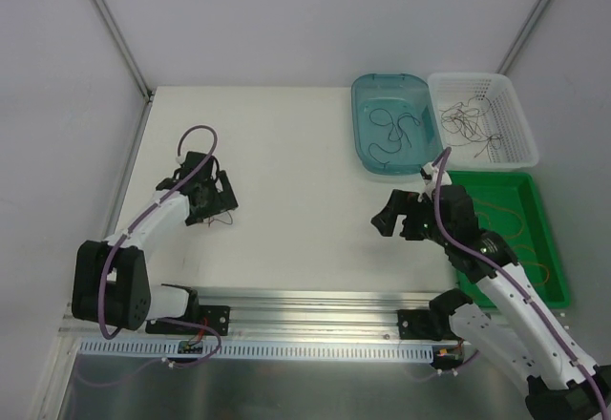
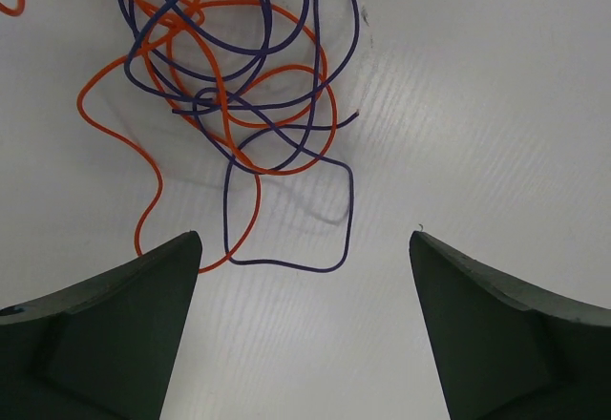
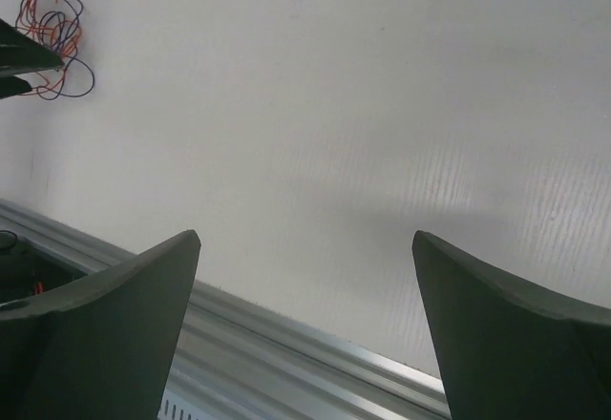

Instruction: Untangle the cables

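White walls close in a white ribbed counter (image 1: 305,153) with an aluminium rail (image 1: 315,298) along its near edge. On the left part of that counter lies the thing to be dealt with, a loose knot of hair-thin orange and purple-blue cables (image 2: 229,86). It sits flat and roundish, with no real long axis. One orange strand trails off to one side, and a squarish purple loop sags back toward the arm working it.

The left gripper (image 2: 304,239) hangs close over the knot, fingers spread wide with nothing between them. The knot lies just ahead of the fingertips and a little to their left, and the sagging loop reaches almost to the left finger.

The right gripper (image 3: 305,239) is just as wide and just as empty. It is well apart to the right over bare counter, so the left arm is plainly the nearer. I'd judge a pick wants that arm to go forward onto one outlying strand, not into the middle.

At the far right stand a teal translucent tub (image 1: 358,115) and a white lattice basket (image 1: 477,81). A green plastic tray (image 1: 496,177) sits nearer, beside the right arm.
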Robot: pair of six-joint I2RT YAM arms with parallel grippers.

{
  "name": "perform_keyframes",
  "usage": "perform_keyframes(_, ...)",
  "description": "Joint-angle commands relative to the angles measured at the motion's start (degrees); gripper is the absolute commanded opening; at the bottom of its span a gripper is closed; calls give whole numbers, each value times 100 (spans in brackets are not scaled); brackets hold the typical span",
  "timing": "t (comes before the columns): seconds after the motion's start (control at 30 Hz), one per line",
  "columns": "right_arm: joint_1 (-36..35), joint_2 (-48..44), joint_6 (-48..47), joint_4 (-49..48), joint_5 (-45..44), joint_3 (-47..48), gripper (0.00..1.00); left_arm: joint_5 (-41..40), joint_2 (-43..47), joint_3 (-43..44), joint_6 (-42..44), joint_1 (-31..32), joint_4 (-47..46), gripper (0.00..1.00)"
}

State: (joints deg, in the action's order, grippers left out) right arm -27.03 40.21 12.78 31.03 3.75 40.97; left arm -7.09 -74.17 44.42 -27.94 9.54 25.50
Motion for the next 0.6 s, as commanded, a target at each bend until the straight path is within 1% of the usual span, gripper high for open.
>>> perform_keyframes(0.0,-241,-338,147,96,-76,-54,99,5,-237,-83,-642,-22,-115,91)
perform_keyframes(0.1,-382,-399,120,88,-58,-115,99,303,-457,-153,-756,74,-387,80)
perform_keyframes(0.13,-417,-408,111,70,-58,-124,99,348,-536,-162,-782,161,-457,73)
perform_keyframes(0.17,-444,-417,137,18,-76,-151,98,410,-641,-136,-800,258,-510,69)
perform_keyframes(0.2,-496,-426,155,-9,-93,-177,99,524,-886,-31,-809,502,-563,65)
perform_keyframes(0.23,-531,-443,199,-35,-111,-186,99,577,-1002,22,-861,644,-581,51)
perform_keyframes(0.27,-593,-452,225,-70,-129,-177,99,595,-1177,83,-888,802,-590,43)
perform_keyframes(0.3,-628,-470,234,-62,-155,-168,99,595,-1248,197,-940,1195,-616,32)
perform_keyframes(0.33,-655,-513,252,-53,-199,-151,99,639,-1292,259,-1071,1382,-642,23)
perform_keyframes(0.37,-707,-549,269,8,-286,-142,99,682,-1336,303,-1160,1610,-660,9)
perform_keyframes(0.4,-725,-592,269,52,-330,-125,99,700,-1398,365,-1239,1795,-677,5)
perform_keyframes(0.43,-743,-671,261,87,-331,-116,99,883,-1416,478,-1431,2223,-712,3)
perform_keyframes(0.47,-769,-715,234,184,-583,-107,99,929,-1433,532,-1511,2428,-756,2)
perform_keyframes(0.5,-769,-751,217,228,-638,-107,99,938,-1460,680,-1625,2639,-774,3)
perform_keyframes(0.53,-769,-803,199,272,-691,-107,99,920,-1477,769,-1670,3093,-792,4)
perform_keyframes(0.57,-778,-804,164,359,-761,-98,99,938,-1503,865,-1705,3289,-792,6)
